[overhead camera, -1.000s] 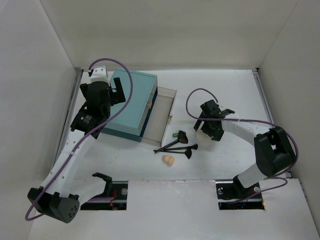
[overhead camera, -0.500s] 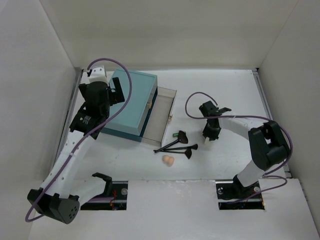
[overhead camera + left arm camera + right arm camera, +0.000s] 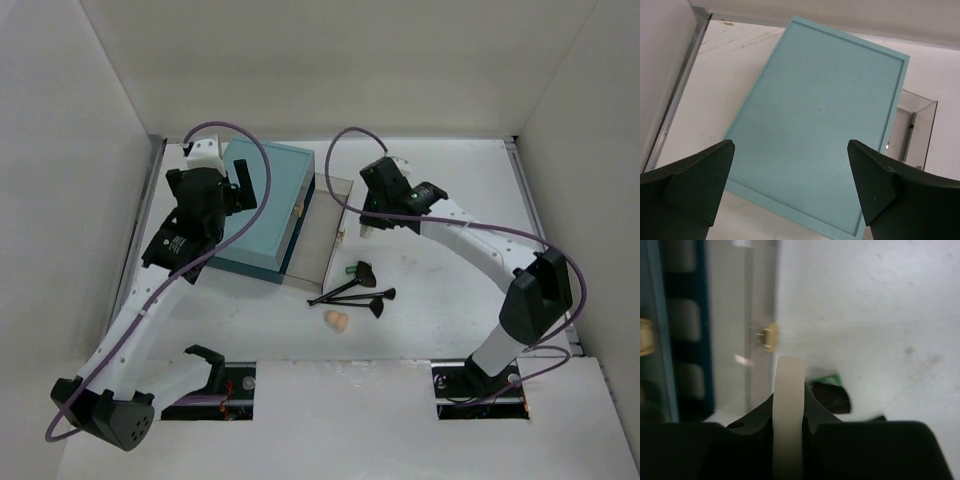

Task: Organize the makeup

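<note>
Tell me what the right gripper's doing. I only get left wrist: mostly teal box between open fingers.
Observer: Right gripper is shut on a white puff, held edge-on.
Operator: Where is it?
Observer: In the top view, just right of the pulled-out clear drawer.
Operator: What's loose on the table?
Observer: Brushes and a peach sponge lie on the table, nearer the drawer than the arm bases.
</note>
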`<action>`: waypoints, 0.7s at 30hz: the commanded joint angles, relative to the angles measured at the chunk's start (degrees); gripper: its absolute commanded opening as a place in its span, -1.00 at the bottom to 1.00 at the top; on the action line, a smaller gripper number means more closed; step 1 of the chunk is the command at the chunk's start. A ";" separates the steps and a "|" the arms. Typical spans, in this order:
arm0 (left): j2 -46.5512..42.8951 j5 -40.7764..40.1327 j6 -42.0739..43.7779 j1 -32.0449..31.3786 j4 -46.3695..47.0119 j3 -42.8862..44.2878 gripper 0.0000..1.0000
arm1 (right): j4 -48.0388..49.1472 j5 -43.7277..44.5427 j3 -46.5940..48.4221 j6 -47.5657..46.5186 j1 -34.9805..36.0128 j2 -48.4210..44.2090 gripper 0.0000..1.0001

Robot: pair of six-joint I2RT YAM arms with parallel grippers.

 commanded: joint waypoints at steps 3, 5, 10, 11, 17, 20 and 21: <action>-1.53 -0.03 -1.61 -4.11 0.94 -1.59 1.00 | 6.50 -5.76 10.69 -4.14 3.60 7.82 -0.55; -1.61 -0.12 -2.23 -5.69 0.50 -1.94 1.00 | 8.18 -7.43 13.25 -4.40 4.31 10.90 -0.42; -2.14 -0.12 -4.07 -9.30 -1.17 -2.47 1.00 | 9.16 -9.72 19.41 -4.32 5.54 18.12 -0.03; -2.32 -0.03 -4.34 -10.09 -1.52 -2.65 1.00 | 9.16 -9.81 20.11 -4.32 5.54 18.91 0.23; -2.76 -0.64 -4.61 -17.64 -3.89 -3.35 1.00 | 10.65 -10.16 17.85 -4.14 5.19 15.77 0.84; -2.41 -0.12 -4.34 -22.12 -3.98 -3.96 1.00 | 13.36 -9.64 11.54 -3.97 2.74 9.28 0.84; -2.14 0.06 -4.34 -23.62 -3.98 -4.14 1.00 | 14.07 -9.55 9.24 -3.79 1.68 7.16 0.84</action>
